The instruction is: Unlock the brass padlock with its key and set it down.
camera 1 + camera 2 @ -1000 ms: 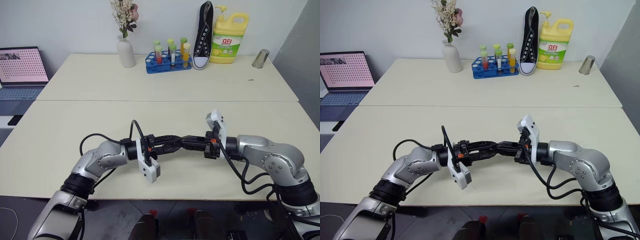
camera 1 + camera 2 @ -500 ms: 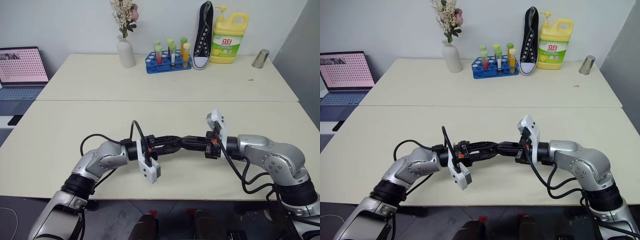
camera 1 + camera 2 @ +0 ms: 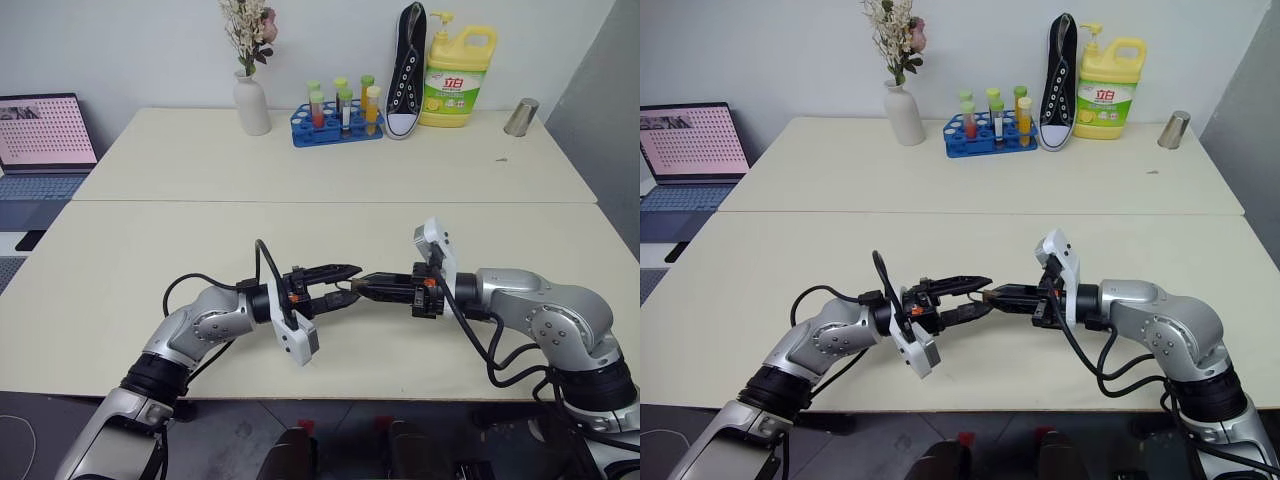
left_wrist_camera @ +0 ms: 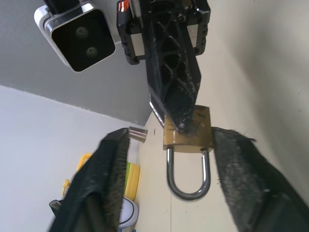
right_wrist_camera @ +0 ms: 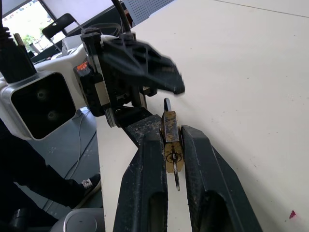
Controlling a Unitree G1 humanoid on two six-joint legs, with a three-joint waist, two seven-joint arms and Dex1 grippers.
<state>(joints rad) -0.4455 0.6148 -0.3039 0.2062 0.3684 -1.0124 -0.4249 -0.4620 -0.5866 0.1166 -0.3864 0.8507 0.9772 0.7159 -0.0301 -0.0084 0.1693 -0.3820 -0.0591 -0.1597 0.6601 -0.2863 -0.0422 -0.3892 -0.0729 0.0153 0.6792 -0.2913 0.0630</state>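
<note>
Above the near edge of the cream counter (image 3: 120, 250), the two hands meet tip to tip. Clamped between the fingers of the right hand (image 5: 171, 145) is the brass padlock (image 4: 187, 130), held clear of the counter with its silver shackle (image 4: 188, 176) pointing toward the left hand (image 3: 345, 282). That left hand has its fingers (image 4: 104, 183) spread apart on either side of the padlock, not touching it. At the counter's far side stand a test-tube rack (image 3: 337, 120) and a soap bottle (image 3: 458, 78)
</note>
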